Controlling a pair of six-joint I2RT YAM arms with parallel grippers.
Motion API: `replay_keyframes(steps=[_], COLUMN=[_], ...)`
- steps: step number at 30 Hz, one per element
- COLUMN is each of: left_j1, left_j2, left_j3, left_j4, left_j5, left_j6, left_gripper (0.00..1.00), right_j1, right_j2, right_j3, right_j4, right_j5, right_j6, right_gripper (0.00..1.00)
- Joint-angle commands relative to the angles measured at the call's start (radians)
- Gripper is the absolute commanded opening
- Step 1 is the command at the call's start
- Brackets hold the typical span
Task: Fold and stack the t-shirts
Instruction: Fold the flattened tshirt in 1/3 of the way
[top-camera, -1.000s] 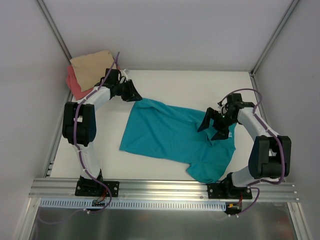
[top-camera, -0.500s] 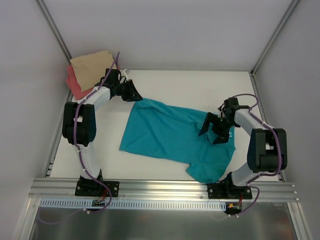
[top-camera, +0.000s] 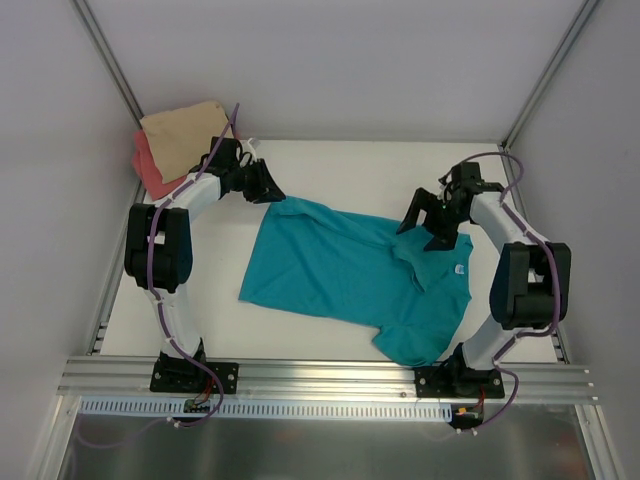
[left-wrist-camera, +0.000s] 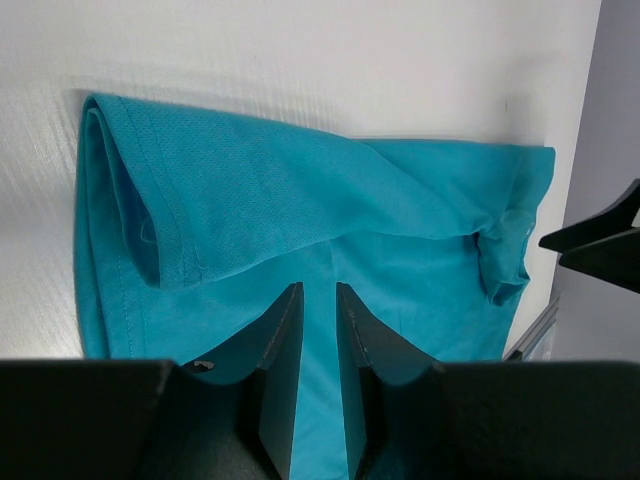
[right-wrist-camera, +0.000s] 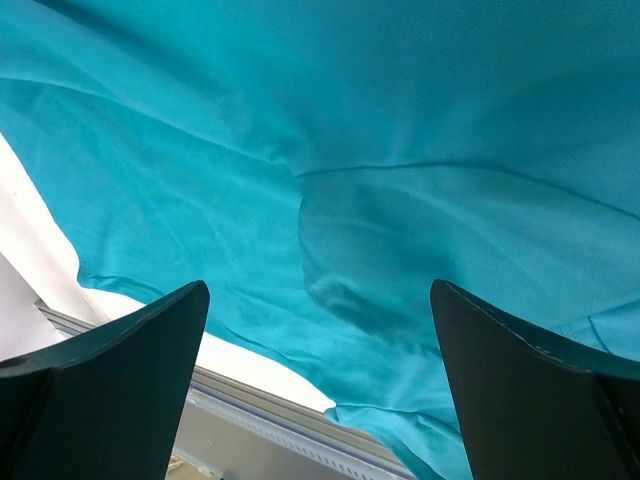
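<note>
Just backed off the teal tee (top-camera: 340, 275), spread mid-counter, toward the far right edge, right gripper (top-camera: 418, 236) wide open. Left gripper (left-wrist-camera: 319, 325) slightly open above its far-left corner. Fold unfinished; probably needs regrasping.

The middle of the counter (top-camera: 380, 170) is covered by the teal shirt (top-camera: 340, 275), which is spread from far left to near right and lies low. Bare counter is left along the far edge and at the near left. The far left corner is taken up by the tan shirt (top-camera: 185, 135), stacked on the pink shirt (top-camera: 150, 172). Near that stack, the way is blocked by the left claw (top-camera: 268, 190). Over the teal shirt's right part, room is taken by the right claw (top-camera: 420, 230), its fingers spread wide. Three sides are closed off by walls (top-camera: 300, 60).
</note>
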Motion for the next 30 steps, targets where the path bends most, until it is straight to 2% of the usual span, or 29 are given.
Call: replay_keyframes(steps=[1, 9, 14, 22, 30], left_j1=[0.012, 0.015, 0.015, 0.015, 0.015], left_j2=[-0.026, -0.040, -0.043, -0.049, -0.052], left_j3=[0.001, -0.010, -0.008, -0.011, -0.025], left_j4=[0.026, 0.020, 0.018, 0.018, 0.024], left_j5=[0.045, 0.045, 0.043, 0.040, 0.041], left_j6=[-0.005, 0.002, 0.003, 0.003, -0.001], left_gripper=[0.21, 0.21, 0.21, 0.21, 0.21], right_j1=[0.001, 0.024, 0.093, 0.199, 0.212], right_j2=[0.050, 0.122, 0.139, 0.074, -0.013], right_j3=[0.013, 0.000, 0.005, -0.072, -0.141], right_j4=[0.009, 0.078, 0.087, 0.071, 0.015], right_j5=[-0.005, -0.049, -0.072, -0.103, -0.071], right_j6=[0.024, 0.056, 0.085, 0.111, 0.070], right_gripper=[0.99, 0.99, 0.99, 0.99, 1.00])
